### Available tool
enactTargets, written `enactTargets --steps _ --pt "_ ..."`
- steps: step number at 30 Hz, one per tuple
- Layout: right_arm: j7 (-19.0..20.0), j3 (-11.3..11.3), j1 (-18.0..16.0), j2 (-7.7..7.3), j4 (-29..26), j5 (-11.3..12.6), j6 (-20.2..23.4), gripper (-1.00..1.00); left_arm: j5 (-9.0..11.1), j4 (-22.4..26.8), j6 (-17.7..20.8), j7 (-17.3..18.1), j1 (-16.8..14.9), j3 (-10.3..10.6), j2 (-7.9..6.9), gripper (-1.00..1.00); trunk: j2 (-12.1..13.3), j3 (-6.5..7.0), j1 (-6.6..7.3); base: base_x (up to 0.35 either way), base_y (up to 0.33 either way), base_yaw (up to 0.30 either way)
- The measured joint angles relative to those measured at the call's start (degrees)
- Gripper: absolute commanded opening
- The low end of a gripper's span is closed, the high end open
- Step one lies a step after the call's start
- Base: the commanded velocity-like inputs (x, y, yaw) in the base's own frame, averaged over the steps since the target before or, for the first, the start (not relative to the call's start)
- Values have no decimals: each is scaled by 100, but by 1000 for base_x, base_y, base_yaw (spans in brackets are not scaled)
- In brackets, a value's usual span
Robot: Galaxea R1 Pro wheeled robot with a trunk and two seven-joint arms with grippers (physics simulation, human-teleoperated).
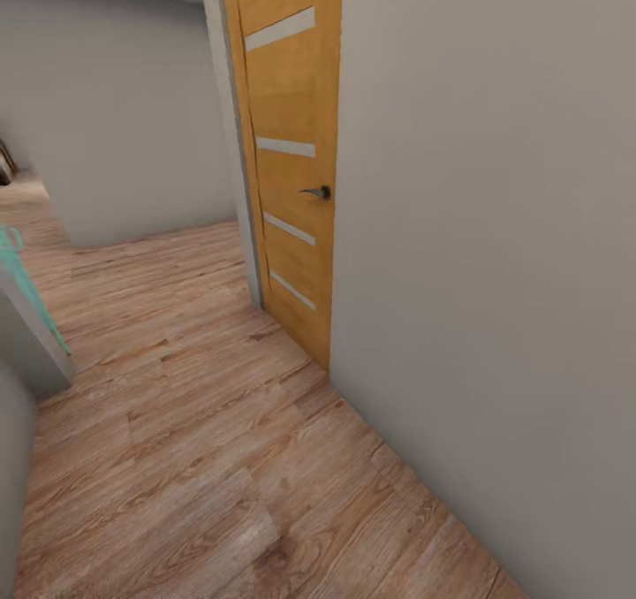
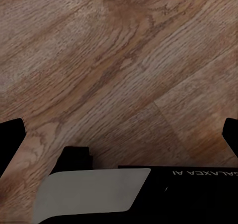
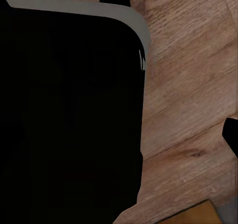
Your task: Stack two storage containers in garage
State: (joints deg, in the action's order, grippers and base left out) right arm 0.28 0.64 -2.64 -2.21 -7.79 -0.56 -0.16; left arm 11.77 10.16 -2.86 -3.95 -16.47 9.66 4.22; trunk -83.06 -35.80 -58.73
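Note:
The two storage containers are out of view. I am in a hallway with a light wood plank floor (image 1: pixel 203 440). My left gripper (image 2: pixel 120 135) hangs open over the planks, its black fingertips (image 2: pixel 11 137) at the picture's two side edges and nothing between them. In the right wrist view, one finger (image 3: pixel 230 135) of my right gripper (image 3: pixel 119 135) stands far out to the side, so the gripper reads as open and empty. The other finger is lost against my black body (image 3: pixel 69 115).
An orange wooden door (image 1: pixel 291 166) with a dark lever handle (image 1: pixel 320 193) stands close ahead, set in a grey wall (image 1: pixel 495 272) running along my right. A grey object (image 1: pixel 26 352) with a teal piece (image 1: pixel 22 281) sits at the left edge. Plank floor runs on to the far left.

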Motion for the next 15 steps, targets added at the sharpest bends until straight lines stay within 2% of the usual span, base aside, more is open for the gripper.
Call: enactTargets --steps 15 --pt "-4 0 -1 -2 1 0 0 100 0 2 0 0 0 0 9 100 0 0 0 3 -1 286"
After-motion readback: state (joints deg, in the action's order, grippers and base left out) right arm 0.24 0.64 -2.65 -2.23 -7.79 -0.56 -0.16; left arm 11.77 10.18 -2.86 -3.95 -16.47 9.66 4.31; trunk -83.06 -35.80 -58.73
